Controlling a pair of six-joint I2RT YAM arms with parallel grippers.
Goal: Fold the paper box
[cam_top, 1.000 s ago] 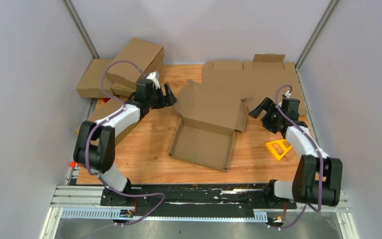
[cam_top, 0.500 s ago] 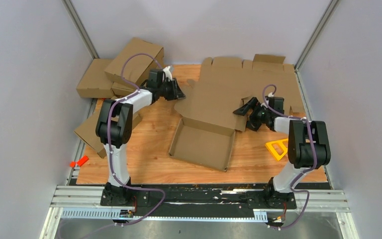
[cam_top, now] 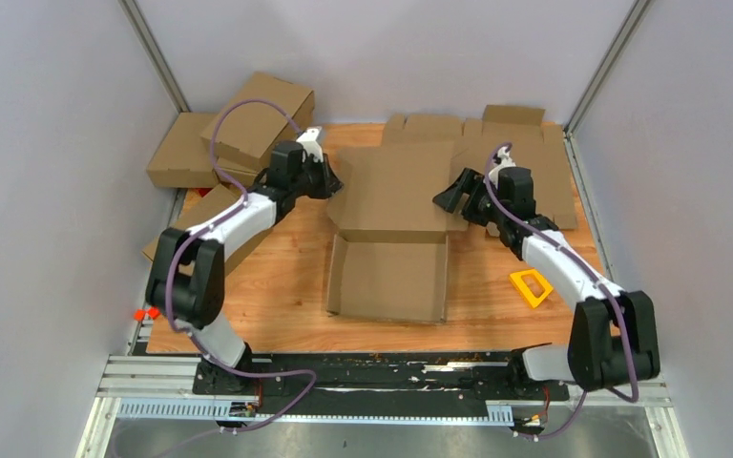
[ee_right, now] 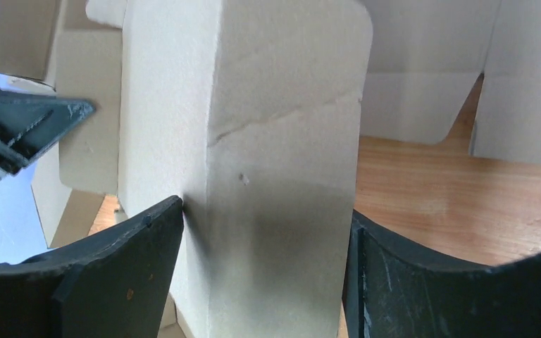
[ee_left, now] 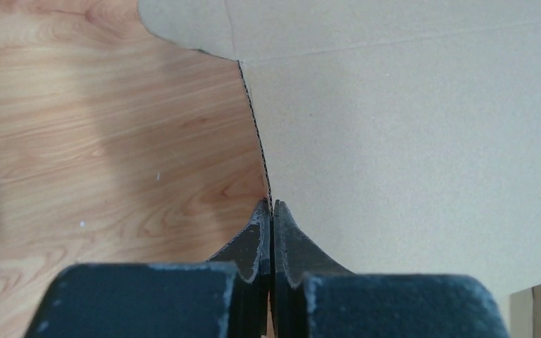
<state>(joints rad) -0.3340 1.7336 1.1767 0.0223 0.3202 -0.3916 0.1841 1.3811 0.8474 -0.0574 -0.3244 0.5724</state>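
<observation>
Swung square on the desk (cam_top: 277, 286), paper box (cam_top: 388, 277) nears closing: left pincer (ee_left: 272, 210) clamps lid (cam_top: 396, 191), right pincer (ee_right: 264, 211) gapes around flap (ee_right: 253, 141).

The wood-grain table (cam_top: 277, 286) carries the paper box (cam_top: 388, 277) at its middle, tray open upward. Toward the far right corner lies a flat cardboard blank (cam_top: 546, 153). A yellow frame (cam_top: 533, 286) (small, triangular) sits near the right edge. Folded brown boxes (cam_top: 258, 110) pile at the far left corner, spilling past the edge.
</observation>
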